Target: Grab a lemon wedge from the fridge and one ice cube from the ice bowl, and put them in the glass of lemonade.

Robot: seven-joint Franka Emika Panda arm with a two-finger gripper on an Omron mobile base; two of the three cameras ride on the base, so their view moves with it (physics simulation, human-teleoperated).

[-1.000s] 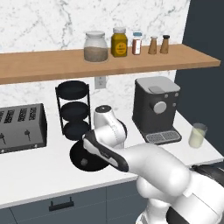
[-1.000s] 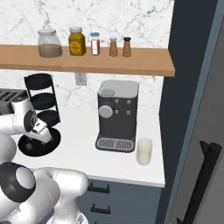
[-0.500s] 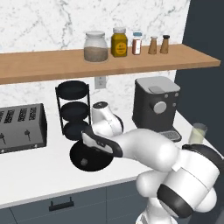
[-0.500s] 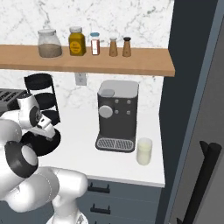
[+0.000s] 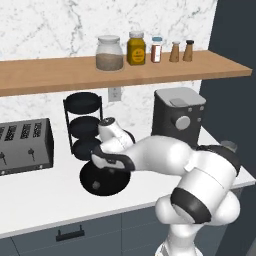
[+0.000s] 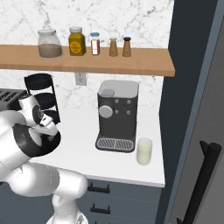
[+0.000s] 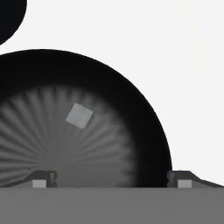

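My two-finger dark-tipped gripper (image 7: 111,178) hangs over the wide shallow round black ice bowl (image 7: 144,113), fingers spread as wide as they go, nothing between them. In the hand view the tiny pale grey ice cube (image 7: 79,116) lies on the ribbed bowl floor, ahead of my fingertips and off toward the left tip, turned corner-on to my jaw line. To do this well I judge I should shift the hand over so the cube sits midway between the tips, roll the wrist so the pads meet two flat faces and not corners, then drop straight down and close gently; the cube looks slick and small, so a skewed pinch may squirt it out. Watch the bowl rim on descent, wide fingers could catch it. In the left base view the same bowl (image 5: 90,178) sits on the white counter (image 5: 40,192) under my hand, just in front of the three-tier black rack (image 5: 82,125). Farther right, past the dark grey coffee machine (image 6: 117,114), the pale creamy yellow glass of lemonade (image 6: 144,151) stands near the counter edge, well apart from the bowl. Beyond that, the tall dark grey fridge (image 6: 197,87) with black bar handle; the lemon wedge not yet fetched, I judge.
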